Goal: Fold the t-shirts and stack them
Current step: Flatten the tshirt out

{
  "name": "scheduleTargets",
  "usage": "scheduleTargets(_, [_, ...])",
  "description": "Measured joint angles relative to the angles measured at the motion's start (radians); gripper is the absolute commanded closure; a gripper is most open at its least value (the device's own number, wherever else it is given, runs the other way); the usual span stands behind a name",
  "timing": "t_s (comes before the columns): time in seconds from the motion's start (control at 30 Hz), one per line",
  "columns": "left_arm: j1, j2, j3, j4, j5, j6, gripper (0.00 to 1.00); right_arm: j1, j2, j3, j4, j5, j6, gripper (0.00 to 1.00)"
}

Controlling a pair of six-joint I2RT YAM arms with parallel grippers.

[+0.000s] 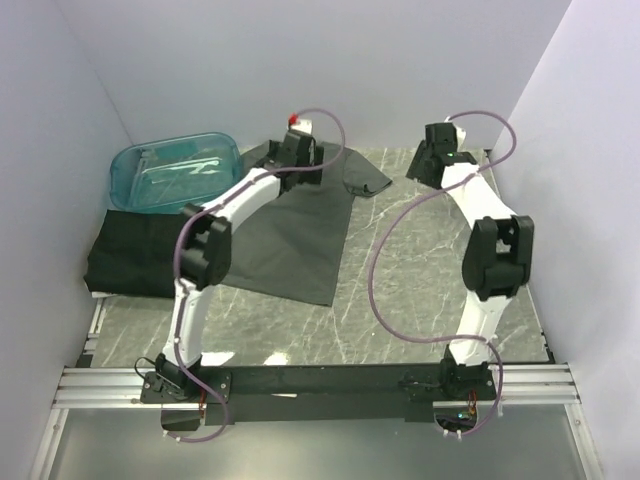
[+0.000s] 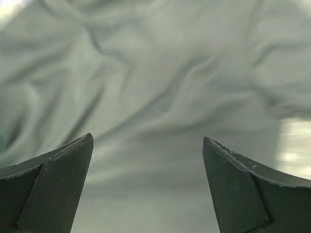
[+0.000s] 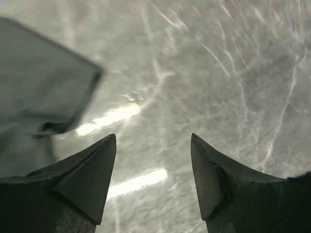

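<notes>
The marble table point(image 1: 430, 280) carries a spread t-shirt point(image 1: 300, 240) at centre-left. A folded t-shirt stack point(image 1: 135, 250) lies at the left edge, on the near side of the teal tub point(image 1: 175, 170). The left gripper point(image 2: 147, 141) is over the spread t-shirt's far end, fingers wide and empty. The right gripper point(image 3: 153, 137) is over bare table, right of the sleeve, fingers apart and empty.

Left arm point(image 1: 240, 195) and right arm point(image 1: 480, 195): white shells, black joint housings. A purple cable point(image 1: 375, 270) loops behind the left claw point(image 2: 147, 141) and right claw point(image 3: 153, 137), whose fingers point(image 2: 53, 184) are dark pointed wedges.
</notes>
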Motion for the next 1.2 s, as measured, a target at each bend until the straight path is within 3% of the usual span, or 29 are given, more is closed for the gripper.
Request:
scheduleTargets(0.23, [-0.002, -0.26, -0.135, 0.085, 0.035, -0.079, 0.01, 0.069, -0.304, -0.224, 0.117, -0.131, 0.0, 0.28])
scheduleTargets(0.4, [-0.002, -0.387, -0.28, 0.099, 0.046, -0.148, 0.01, 0.317, -0.442, -0.451, 0.2, -0.232, 0.008, 0.28])
scheduleTargets(0.57, [-0.002, -0.544, -0.509, 0.102, 0.046, -0.216, 0.01, 0.564, -0.377, -0.544, 0.224, -0.336, 0.032, 0.28])
scheduleTargets(0.73, [-0.002, -0.711, -0.697, 0.105, 0.037, -0.276, 0.0, 0.704, -0.21, -0.484, 0.231, -0.375, 0.05, 0.27])
scheduleTargets(0.93, [-0.002, -0.836, -0.793, 0.105, 0.003, -0.324, 0.01, 0.744, -0.093, -0.466, 0.243, -0.395, 0.083, 0.27])
scheduleTargets(1.2, [-0.002, -0.91, -0.869, 0.1, -0.024, -0.36, 0.01, 0.733, -0.155, -0.621, 0.373, -0.37, 0.156, 0.27])
